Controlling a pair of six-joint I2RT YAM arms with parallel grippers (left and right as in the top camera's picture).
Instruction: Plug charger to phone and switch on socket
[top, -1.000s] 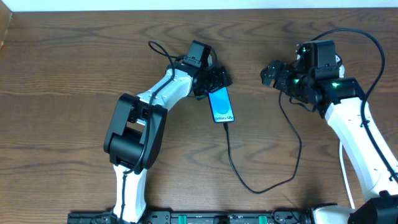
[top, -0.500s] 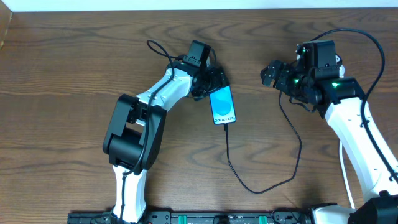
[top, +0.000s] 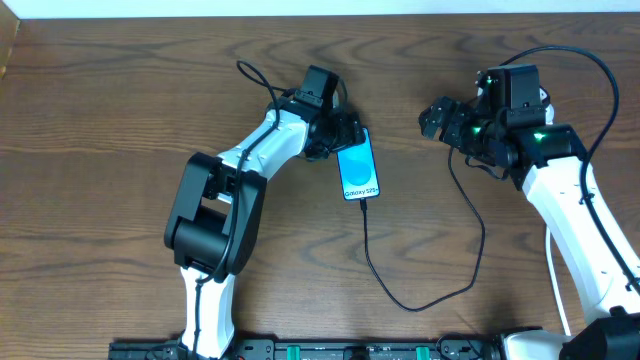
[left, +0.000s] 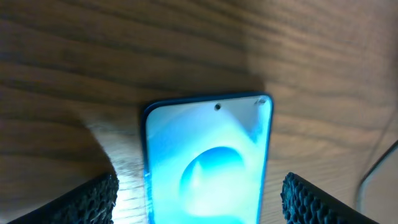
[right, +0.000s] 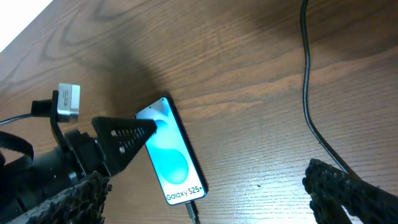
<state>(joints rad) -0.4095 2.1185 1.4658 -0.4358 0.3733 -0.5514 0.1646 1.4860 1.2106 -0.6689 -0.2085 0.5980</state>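
Black left claw (left: 202, 200) apparently astride phone (left: 208, 146)

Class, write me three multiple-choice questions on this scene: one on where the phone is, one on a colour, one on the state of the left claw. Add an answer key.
1. Where does the small rectangular smartphone lie?
A. flat on the brown wooden table
B. hanging off the table's edge
C. on an arm's base

2. What colour is its screen?
A. red
B. bright blue
C. green

3. How is the left claw?
A. shut tight on the phone
B. out of view
C. open, fingers either side of the phone's top end

Key: 1 A, the overhead view shows it flat on the wood. 2 B, it glows blue in every view. 3 C, the left wrist view shows a gap on each side.
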